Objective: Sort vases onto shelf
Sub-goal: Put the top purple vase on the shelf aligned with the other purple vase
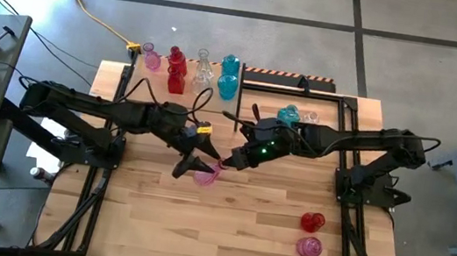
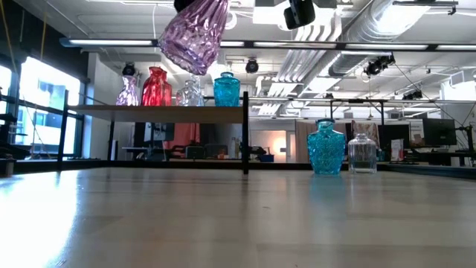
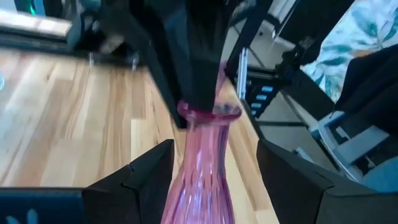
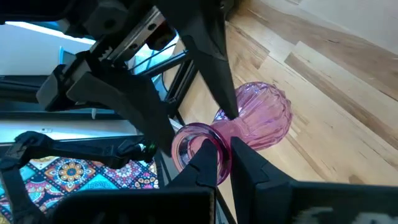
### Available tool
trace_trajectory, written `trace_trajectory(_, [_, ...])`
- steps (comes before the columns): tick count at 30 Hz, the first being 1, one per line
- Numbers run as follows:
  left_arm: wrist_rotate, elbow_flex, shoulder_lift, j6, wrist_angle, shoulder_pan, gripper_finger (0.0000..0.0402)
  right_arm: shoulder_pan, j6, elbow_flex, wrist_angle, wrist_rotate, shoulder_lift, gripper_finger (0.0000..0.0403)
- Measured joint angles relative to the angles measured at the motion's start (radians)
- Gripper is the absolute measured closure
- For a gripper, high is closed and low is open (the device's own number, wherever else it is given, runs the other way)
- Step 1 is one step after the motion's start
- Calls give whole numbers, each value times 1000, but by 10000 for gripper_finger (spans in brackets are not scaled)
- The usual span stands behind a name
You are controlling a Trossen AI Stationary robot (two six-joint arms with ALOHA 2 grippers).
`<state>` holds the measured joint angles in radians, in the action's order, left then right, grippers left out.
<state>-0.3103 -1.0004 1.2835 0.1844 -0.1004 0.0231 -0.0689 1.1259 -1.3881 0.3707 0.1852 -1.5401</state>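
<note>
Right gripper [image 1: 226, 162]: shut on the rim of the pink vase [image 1: 206, 173], one finger seen inside the mouth and one outside it in the right wrist view; the vase is carried in mid-air above the middle of the counter [image 1: 232, 235], tilted, as shown in the low view.

Left gripper [image 1: 191, 165]: jaws held partly open on either side of the same vase's neck; contact between its fingers and the glass cannot be confirmed, so no grip is claimed.

Pink vase, handling: ribbed translucent glass, judged rigid, brittle and slippery; moderate weight is presumed. A pinch on the thin rim is judged prone to swinging; a hold across the narrow neck, just below the flared lip, is judged safer than one on the rounded body.

Shelf [image 1: 126, 75]: light wood panel at the counter's far left corner; a row is already set on it, namely a pink-violet vase [image 1: 151, 58], a red vase [image 1: 175, 71], a clear vase [image 1: 203, 69] and teal vases [image 1: 228, 75].

Near the right arm: a teal vase [image 1: 289, 114] and a clear vase [image 1: 309, 116] stand just beside each other on the counter.

Near front right: a red vase [image 1: 313, 221] and a pink vase [image 1: 309, 247] stand close together, well apart from the shelf.
</note>
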Motion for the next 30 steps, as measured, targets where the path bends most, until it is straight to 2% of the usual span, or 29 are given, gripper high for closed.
trace_trajectory(19, [9, 2, 69, 24, 54, 0, 183, 0, -8, 0, -10, -16, 1, 403])
trace_trajectory(23, [10, 2, 69, 25, 54, 0, 201, 0, -8, 0, -11, -14, 1, 403])
trace_trajectory(30, [11, 2, 69, 24, 51, 0, 259, 1, -8, 0, -10, -10, 1, 403])
